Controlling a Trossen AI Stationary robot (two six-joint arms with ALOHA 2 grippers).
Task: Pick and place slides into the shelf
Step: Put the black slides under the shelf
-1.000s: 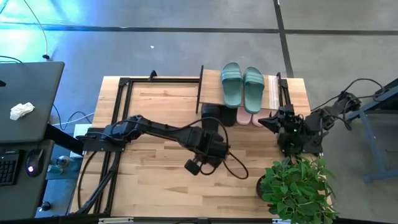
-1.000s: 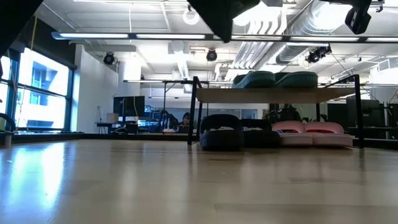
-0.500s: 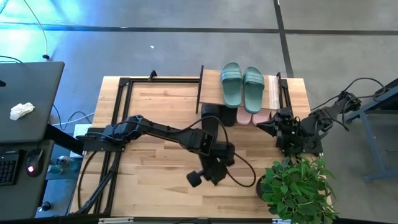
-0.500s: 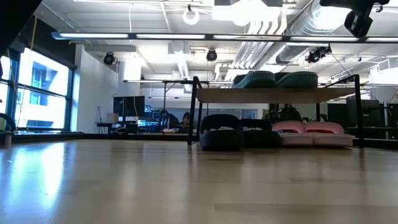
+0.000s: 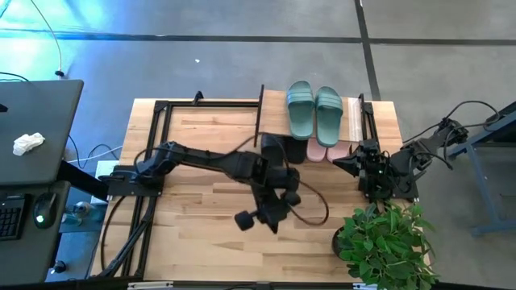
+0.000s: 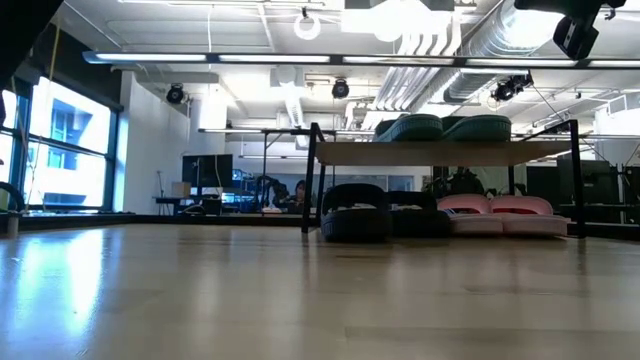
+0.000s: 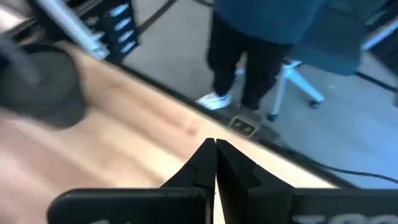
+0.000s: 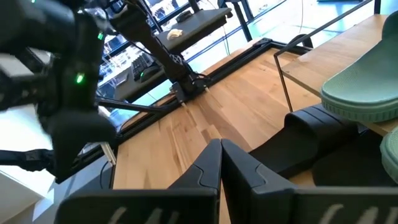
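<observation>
Green slides (image 5: pixel 314 109) sit atop the shelf (image 5: pixel 274 121); both grippers are pinched together, empty: left gripper (image 7: pixel 215 147) mid-desk, right gripper (image 8: pixel 221 144) beside the shelf.

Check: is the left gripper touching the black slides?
Apart. In the high view the left gripper, shut and empty, sits over bare table, clear of the black slides under the shelf.

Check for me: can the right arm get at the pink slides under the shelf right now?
Probably yes. The right gripper, shut and empty, sits right in front of the pink slides on the shelf's lower level, with nothing between. The top board hangs just above them.
</observation>
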